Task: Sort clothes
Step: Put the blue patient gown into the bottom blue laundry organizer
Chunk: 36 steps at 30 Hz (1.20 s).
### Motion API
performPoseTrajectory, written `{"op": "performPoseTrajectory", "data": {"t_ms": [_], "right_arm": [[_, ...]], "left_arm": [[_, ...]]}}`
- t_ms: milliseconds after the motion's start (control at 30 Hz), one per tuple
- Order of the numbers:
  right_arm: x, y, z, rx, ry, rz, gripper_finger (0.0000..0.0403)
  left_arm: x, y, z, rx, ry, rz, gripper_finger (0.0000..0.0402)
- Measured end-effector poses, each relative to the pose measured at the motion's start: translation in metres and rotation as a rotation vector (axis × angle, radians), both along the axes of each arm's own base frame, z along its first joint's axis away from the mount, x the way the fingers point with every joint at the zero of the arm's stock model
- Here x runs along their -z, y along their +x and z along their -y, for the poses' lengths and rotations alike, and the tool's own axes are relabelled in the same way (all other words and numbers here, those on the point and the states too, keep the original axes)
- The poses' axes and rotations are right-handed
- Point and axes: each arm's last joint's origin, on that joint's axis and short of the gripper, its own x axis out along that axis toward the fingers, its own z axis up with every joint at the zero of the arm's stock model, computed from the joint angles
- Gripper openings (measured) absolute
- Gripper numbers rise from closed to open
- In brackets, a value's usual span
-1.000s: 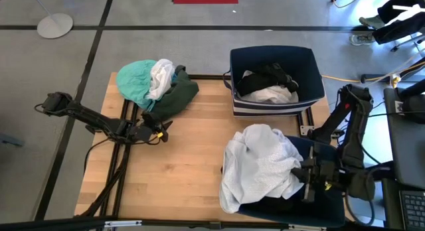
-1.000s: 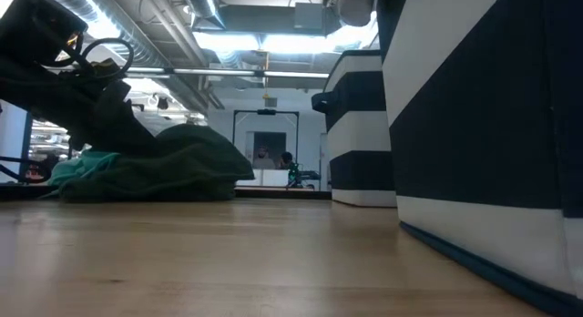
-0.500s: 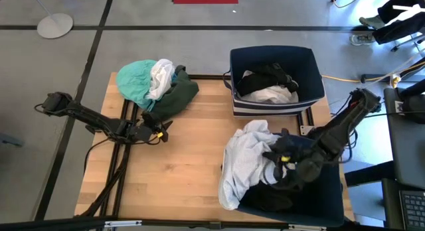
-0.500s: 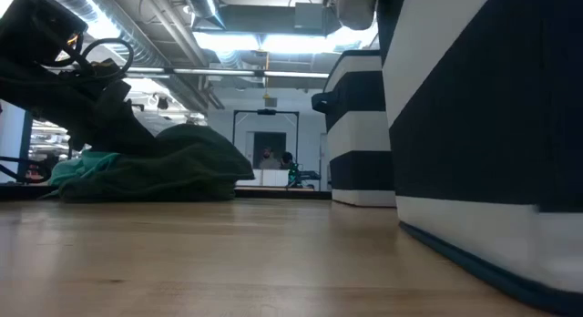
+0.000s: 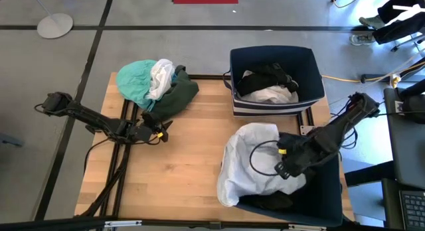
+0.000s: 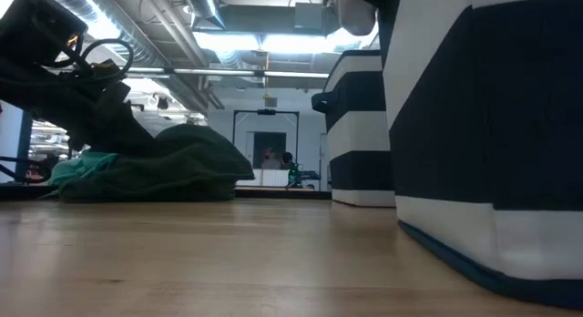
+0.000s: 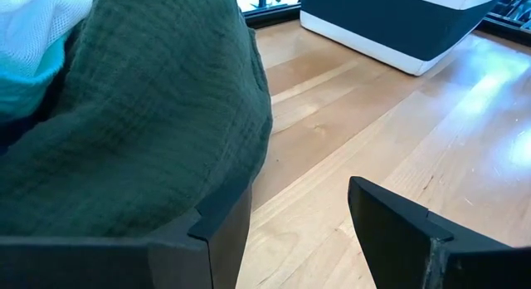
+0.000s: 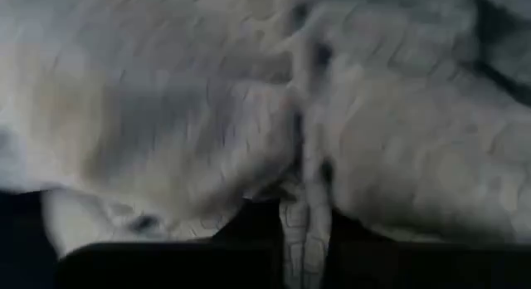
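One white garment (image 5: 249,166) now spread flatter.

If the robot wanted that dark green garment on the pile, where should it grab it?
Probably the dark green garment by its loose edge nearest the left tool, coming from the open table side. That edge lies free on the wood, while the white piece overlaps its far end.
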Motion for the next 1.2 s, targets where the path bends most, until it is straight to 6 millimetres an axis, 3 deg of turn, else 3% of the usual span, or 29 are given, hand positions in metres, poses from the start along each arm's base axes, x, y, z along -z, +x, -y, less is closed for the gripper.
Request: {"op": "performPoseTrajectory", "data": {"t_ms": [200, 367, 567, 733, 933, 1200], "right_arm": [[0.02, 0.005, -0.009, 0.031, -0.015, -0.257, 0.0021], [0.033, 0.016, -0.017, 0.038, -0.058, -0.279, 0.0035], [0.043, 0.021, -0.021, 0.081, -0.078, -0.334, 0.0091], [0.043, 0.018, -0.026, 0.107, 0.065, -0.471, 0.0149], [0.019, 0.011, -0.028, 0.13, 0.246, -0.59, 0.0162], [-0.052, 0.017, -0.025, 0.115, 0.226, -0.257, 0.0148]], "left_arm": [[0.0, 0.0, 0.0, 0.0, 0.0, 0.0, 0.0193], [0.0, 0.0, 0.0, 0.0, 0.0, 0.0, 0.0193], [0.0, 0.0, 0.0, 0.0, 0.0, 0.0, 0.0193], [0.0, 0.0, 0.0, 0.003, 0.006, -0.004, 0.0193], [-0.001, 0.0, 0.0, 0.004, 0.006, 0.002, 0.0193], [-0.001, 0.0, 0.0, 0.006, 0.012, -0.004, 0.0193]]}}
